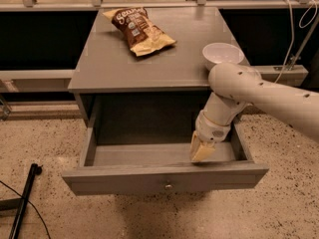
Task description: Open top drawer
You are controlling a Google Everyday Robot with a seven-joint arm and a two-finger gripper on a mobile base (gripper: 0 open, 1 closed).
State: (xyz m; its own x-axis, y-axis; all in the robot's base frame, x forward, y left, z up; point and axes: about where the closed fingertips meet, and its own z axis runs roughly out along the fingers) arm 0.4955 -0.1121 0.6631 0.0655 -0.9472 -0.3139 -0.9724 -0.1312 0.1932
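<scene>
Speckled floor (pixel 45 148) lies all around a grey cabinet (pixel 149 66), and the room behind the cabinet is dark. On top of the cabinet, near the back, lies a brown and yellow chip bag (pixel 139 30). A white bowl (pixel 223 54) sits on the cabinet top too, near its right edge.

Below the cabinet top is the top drawer (pixel 164 176). It is open and sticks out far from the front of the cabinet. You can see down onto its grey bottom. Its flat front has one small round knob (pixel 168 186) in the middle.

A fat white robot arm (pixel 264 91) comes in from the right of the cabinet and bends down past the bowl. The gripper (pixel 202 152) at its end is pale yellow. It hangs inside the drawer, on the right side, just behind the drawer's front wall. The gripper is pressed together.

On the floor to the left of the cabinet lies a thin black pole (pixel 22 203). A white cable (pixel 294 29) hangs to the right of the cabinet.
</scene>
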